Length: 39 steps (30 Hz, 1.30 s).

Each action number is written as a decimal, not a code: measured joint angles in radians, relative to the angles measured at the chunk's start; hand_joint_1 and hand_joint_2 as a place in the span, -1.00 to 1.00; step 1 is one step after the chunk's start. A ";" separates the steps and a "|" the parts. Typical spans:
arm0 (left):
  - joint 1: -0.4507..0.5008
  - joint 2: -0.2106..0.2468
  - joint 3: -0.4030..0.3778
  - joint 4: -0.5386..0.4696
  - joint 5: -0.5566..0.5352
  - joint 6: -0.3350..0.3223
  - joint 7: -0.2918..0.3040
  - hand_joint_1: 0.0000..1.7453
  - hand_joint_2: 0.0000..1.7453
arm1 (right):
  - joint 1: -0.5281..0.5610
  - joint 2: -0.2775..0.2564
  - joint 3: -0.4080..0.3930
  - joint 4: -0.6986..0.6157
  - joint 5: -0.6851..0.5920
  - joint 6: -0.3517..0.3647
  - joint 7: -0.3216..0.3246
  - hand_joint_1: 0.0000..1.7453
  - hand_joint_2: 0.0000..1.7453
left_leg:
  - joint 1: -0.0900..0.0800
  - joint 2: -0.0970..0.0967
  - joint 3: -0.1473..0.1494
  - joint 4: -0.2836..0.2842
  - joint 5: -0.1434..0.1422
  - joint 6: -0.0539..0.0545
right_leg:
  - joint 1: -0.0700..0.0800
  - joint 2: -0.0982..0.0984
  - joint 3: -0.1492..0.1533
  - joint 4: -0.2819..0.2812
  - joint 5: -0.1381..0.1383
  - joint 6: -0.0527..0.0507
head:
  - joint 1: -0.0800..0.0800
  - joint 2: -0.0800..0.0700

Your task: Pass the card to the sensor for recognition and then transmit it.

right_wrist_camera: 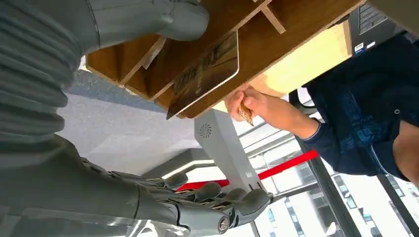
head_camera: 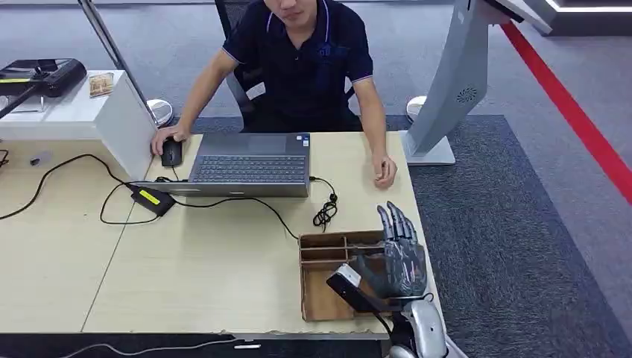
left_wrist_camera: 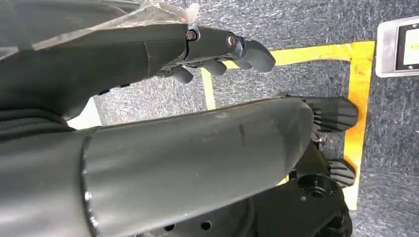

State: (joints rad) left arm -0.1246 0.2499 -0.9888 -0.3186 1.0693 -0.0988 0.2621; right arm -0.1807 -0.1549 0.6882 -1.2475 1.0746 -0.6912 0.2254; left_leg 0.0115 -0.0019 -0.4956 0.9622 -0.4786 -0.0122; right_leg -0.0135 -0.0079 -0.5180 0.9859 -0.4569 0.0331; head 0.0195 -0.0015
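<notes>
Bright, even light; sharp frames

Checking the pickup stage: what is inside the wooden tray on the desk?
The wooden tray has dividers, and a card leans in one compartment. The right robot hand hovers over the tray, covering its right side, so what lies there cannot be seen.

The wooden tray (head_camera: 322, 280) (card (right_wrist_camera: 205, 74) inside) sits on the desk (head_camera: 223, 268), in front of the laptop (head_camera: 250, 164).

The brown compartmented wooden tray (head_camera: 322, 298) looks matt beside the pale smooth laminate desk (head_camera: 209, 268) (grey rough carpet (head_camera: 507, 246) at 3 o'clock).
</notes>
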 joint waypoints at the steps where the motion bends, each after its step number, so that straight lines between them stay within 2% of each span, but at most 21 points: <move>1: 0.000 0.000 0.000 0.000 0.000 0.000 0.000 -1.00 -1.00 | 0.000 0.000 0.000 0.002 0.001 0.000 0.000 -0.76 1.00 | 0.000 0.000 0.000 0.000 0.000 0.000 | 0.000 0.000 0.000 0.000 0.000 0.000 | 0.000 0.000; 7: 0.000 0.000 0.000 0.001 0.000 0.000 0.000 -1.00 -1.00 | 0.000 0.000 0.000 0.007 0.002 -0.002 -0.001 -0.68 1.00 | 0.000 0.000 0.000 0.000 0.000 0.000 | 0.000 0.000 0.000 0.000 0.000 0.000 | 0.000 0.000; 8: 0.000 0.000 0.000 0.000 0.000 0.000 0.000 -1.00 -1.00 | 0.000 0.000 0.000 0.007 0.002 -0.002 -0.001 -0.58 1.00 | 0.000 0.000 0.000 0.000 0.000 0.000 | 0.000 0.000 0.000 0.000 0.000 0.000 | 0.000 0.000; 11: 0.000 0.000 0.000 0.001 -0.001 0.000 0.000 -1.00 -1.00 | 0.000 0.000 -0.001 0.007 0.002 -0.002 -0.001 -0.56 1.00 | 0.000 0.000 0.000 0.000 0.000 0.000 | 0.000 0.000 0.000 0.000 0.000 0.000 | 0.000 0.000; 22: 0.000 0.000 0.000 0.001 -0.001 0.000 0.000 -1.00 -1.00 | 0.000 0.000 -0.007 0.011 0.002 -0.002 -0.001 -0.62 1.00 | 0.000 0.000 0.000 0.000 0.000 0.000 | 0.000 0.000 0.000 0.000 0.000 0.000 | 0.000 0.000; 28: 0.000 0.001 0.000 0.001 -0.001 0.000 0.000 -1.00 -1.00 | 0.000 0.000 -0.008 0.012 0.002 -0.002 0.000 -0.54 1.00 | 0.000 0.000 0.000 0.000 0.000 0.000 | 0.000 0.000 0.000 0.000 0.000 0.000 | 0.000 0.000; 39: 0.000 0.002 0.000 0.001 -0.002 0.000 0.000 -1.00 -1.00 | 0.001 0.000 -0.008 0.012 0.002 -0.002 0.002 -0.52 1.00 | 0.000 0.000 0.000 0.000 0.000 0.000 | 0.000 0.000 0.000 0.000 0.000 0.000 | 0.000 0.000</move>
State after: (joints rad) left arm -0.1245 0.2522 -0.9888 -0.3178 1.0678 -0.0988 0.2617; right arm -0.1800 -0.1553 0.6802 -1.2352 1.0769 -0.6928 0.2274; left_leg 0.0115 -0.0018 -0.4957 0.9622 -0.4786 -0.0122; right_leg -0.0135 -0.0079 -0.5182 0.9859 -0.4568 0.0331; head 0.0195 -0.0015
